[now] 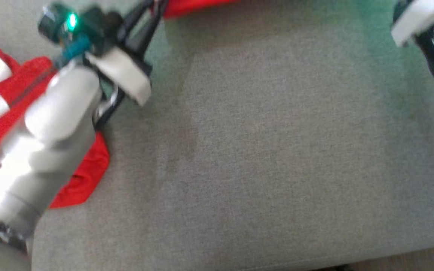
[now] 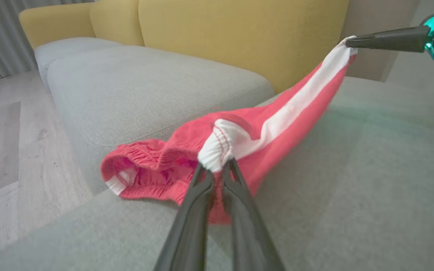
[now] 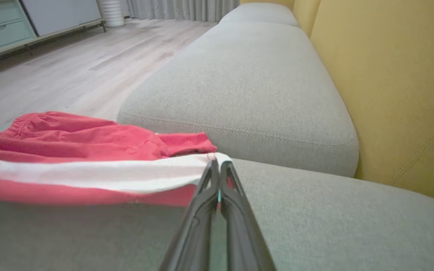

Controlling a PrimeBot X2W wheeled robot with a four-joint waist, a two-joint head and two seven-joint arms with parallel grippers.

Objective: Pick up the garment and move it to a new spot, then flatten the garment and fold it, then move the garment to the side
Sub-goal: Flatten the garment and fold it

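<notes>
The garment (image 2: 277, 124) is a pair of red shorts with a white side stripe, over a grey sofa seat (image 1: 277, 150). My left gripper (image 2: 219, 171) is shut on one end of the white stripe. The elastic waistband bunches and sags to its left onto the cushion edge. My right gripper (image 3: 217, 163) is shut on the stripe's other end, and the stripe stretches taut between the two. In the head view my left gripper (image 1: 156, 9) reaches toward the top edge, with red garment cloth (image 1: 85, 180) under my left forearm. My right wrist (image 1: 424, 30) sits at the top right, its fingers cut off.
A second grey seat cushion (image 3: 247, 86) adjoins this one. The yellow backrest (image 3: 398, 94) runs along the far side. Wooden floor (image 2: 6, 143) lies past the sofa's front edge. A cabinet with drawers (image 3: 2, 26) stands across the room.
</notes>
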